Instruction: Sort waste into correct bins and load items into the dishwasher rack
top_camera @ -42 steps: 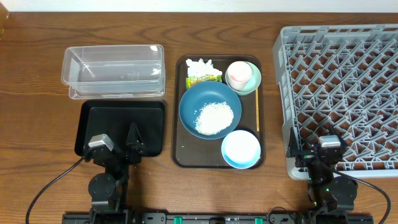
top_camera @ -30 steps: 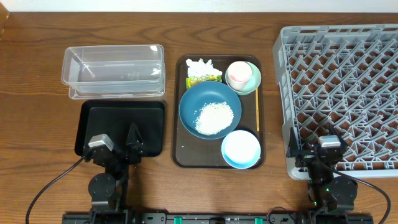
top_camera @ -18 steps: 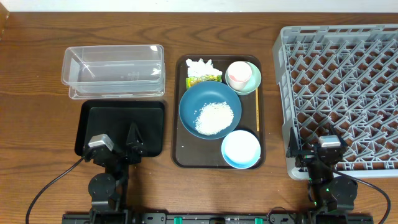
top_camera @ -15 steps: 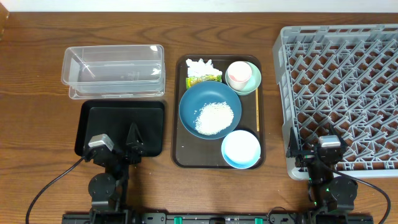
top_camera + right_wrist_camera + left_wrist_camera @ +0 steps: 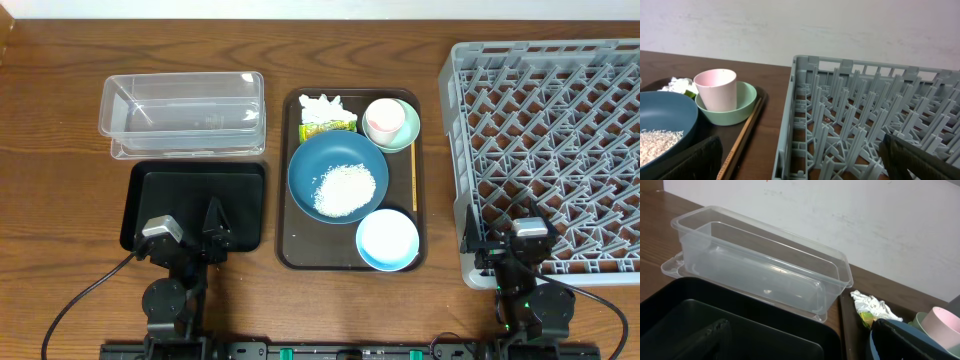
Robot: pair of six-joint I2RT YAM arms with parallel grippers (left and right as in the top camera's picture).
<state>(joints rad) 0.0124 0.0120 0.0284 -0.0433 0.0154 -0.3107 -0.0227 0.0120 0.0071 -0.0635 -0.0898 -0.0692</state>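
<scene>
On the brown serving tray, a dark blue bowl (image 5: 305,165) holds a heap of rice (image 5: 345,188). A light blue bowl (image 5: 387,240) sits in front of it. Behind it a pink cup (image 5: 384,118) stands inside a pale green bowl (image 5: 410,135), beside a crumpled tissue (image 5: 320,104) and a green-yellow wrapper (image 5: 330,126). The clear tub (image 5: 183,112) and black tray (image 5: 240,190) lie to the left, and the grey dishwasher rack (image 5: 550,150) is at the right. My left gripper (image 5: 190,235) is open over the black tray's near end. My right gripper (image 5: 503,240) is open over the rack's near left corner. Neither holds anything.
The brown serving tray (image 5: 300,250) lies between the bins and the rack, with a thin wooden stick (image 5: 414,180) along its right rim. A white wall rises behind the table. Bare wooden table (image 5: 60,200) stretches left of the bins.
</scene>
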